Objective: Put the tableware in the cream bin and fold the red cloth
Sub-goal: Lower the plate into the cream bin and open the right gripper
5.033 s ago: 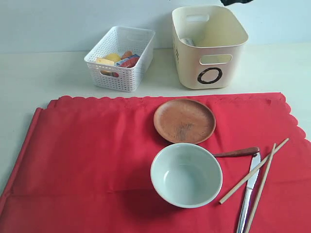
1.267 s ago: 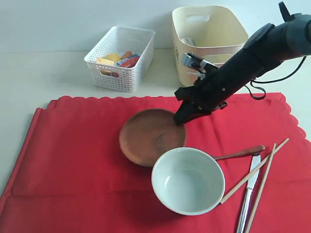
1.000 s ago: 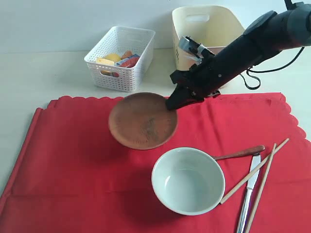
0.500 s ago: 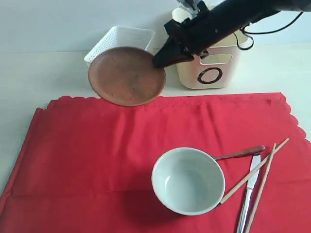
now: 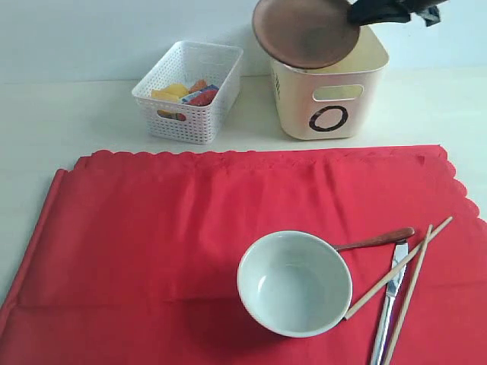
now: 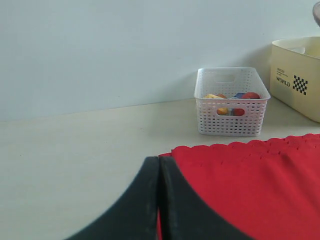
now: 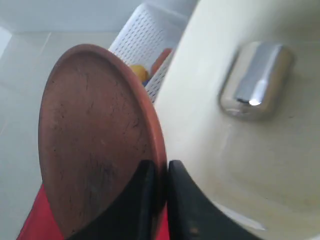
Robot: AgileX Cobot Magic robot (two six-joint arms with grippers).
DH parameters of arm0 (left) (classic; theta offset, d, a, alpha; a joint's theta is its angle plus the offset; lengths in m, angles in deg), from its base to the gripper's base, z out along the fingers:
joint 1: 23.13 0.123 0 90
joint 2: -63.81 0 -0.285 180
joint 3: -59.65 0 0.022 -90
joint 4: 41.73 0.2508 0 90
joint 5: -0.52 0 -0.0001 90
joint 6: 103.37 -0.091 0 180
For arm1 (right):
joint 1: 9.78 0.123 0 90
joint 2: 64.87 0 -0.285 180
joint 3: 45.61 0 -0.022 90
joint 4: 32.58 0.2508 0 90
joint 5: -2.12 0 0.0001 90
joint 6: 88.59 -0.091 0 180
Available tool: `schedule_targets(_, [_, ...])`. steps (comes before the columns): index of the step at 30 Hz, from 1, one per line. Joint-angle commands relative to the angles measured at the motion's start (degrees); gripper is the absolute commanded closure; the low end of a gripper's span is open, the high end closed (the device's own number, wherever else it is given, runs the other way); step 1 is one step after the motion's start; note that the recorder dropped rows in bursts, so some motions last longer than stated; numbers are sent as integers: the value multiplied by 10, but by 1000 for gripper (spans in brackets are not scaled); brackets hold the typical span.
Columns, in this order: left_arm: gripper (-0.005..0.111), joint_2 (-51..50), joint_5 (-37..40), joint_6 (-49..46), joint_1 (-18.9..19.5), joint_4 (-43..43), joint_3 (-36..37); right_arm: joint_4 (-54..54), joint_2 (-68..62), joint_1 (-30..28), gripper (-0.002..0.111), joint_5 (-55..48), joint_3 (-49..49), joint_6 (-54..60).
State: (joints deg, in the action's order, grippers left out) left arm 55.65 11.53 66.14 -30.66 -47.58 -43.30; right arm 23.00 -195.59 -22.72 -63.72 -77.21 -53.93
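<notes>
My right gripper is shut on the rim of the brown wooden plate, holding it tilted over the cream bin. A steel cup lies inside the bin. On the red cloth stand the pale bowl, the brown-handled spoon, the silver knife and the chopsticks. My left gripper is shut and empty, hovering at the cloth's edge; it does not show in the exterior view.
A white perforated basket holding food stands left of the cream bin, behind the cloth. Bare pale table surrounds the cloth, with a wall behind.
The right gripper has lifted the plate off the cloth and carried it up and right, from over the basket to above the cream bin.
</notes>
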Motion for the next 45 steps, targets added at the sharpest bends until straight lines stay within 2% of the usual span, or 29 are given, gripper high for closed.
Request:
schedule_targets(1, [106,4,0,1,3,0,2,10,-4,-32,108,59,-7,-3])
schedule_targets(8, [106,4,0,1,3,0,2,9,-38,-32,108,129,-7,-3])
schedule_targets(24, [106,4,0,1,3,0,2,8,-38,-31,108,126,-7,-1])
schedule_targets(26, [106,4,0,1,3,0,2,8,-38,-31,104,126,-7,-1])
schedule_targets(31, [106,4,0,3,3,0,2,8,-38,-31,76,126,-7,-1])
schedule_targets(34, [106,4,0,3,3,0,2,8,-38,-31,67,123,-7,-2])
schedule_targets(37, [106,4,0,0,3,0,2,8,-38,-31,64,120,-7,-3])
schedule_targets(45, [106,4,0,3,3,0,2,8,-38,-31,67,97,-7,-4])
